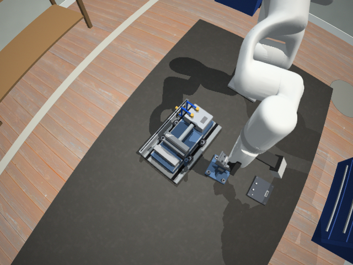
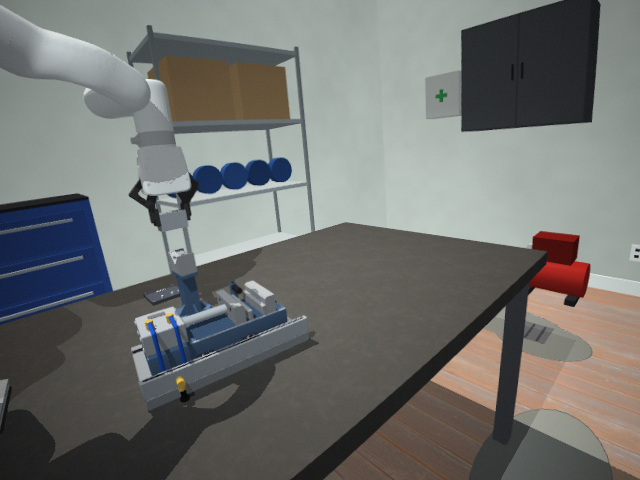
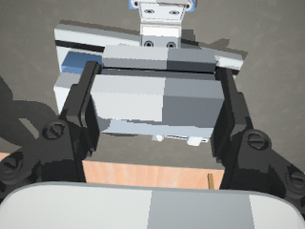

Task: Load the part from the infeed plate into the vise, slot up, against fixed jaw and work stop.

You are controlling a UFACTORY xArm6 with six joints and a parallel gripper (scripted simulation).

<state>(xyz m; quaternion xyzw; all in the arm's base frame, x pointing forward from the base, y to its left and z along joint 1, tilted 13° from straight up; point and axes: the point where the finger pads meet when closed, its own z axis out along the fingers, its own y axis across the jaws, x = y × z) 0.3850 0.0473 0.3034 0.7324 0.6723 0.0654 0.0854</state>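
My gripper [image 1: 229,165] [image 2: 168,210] [image 3: 157,83] is shut on the part [image 1: 223,159] [image 2: 174,223] [image 3: 162,97], a light grey block gripped across its width. The part hangs above the V-block [image 1: 217,171] [image 2: 184,276] [image 3: 164,2], which stands on a blue base; I cannot tell whether they touch. The dark infeed plate [image 1: 260,189] [image 2: 162,294] lies bare to the right of the V-block. The vise [image 1: 178,141] [image 2: 217,322] sits to the left of the V-block with its jaws apart. Its fixed jaw [image 1: 166,156] is at the end away from the air cylinder [image 1: 199,120]. The part's slot shows as a dark groove running from finger to finger.
A small grey and black box [image 1: 278,165] is mounted on my arm. A blue drawer cabinet [image 1: 337,199] [image 2: 46,253] is beside the table. Blue hoses with yellow fittings [image 1: 186,109] sit at the vise's cylinder end. A shelf rack [image 2: 232,129] stands behind.
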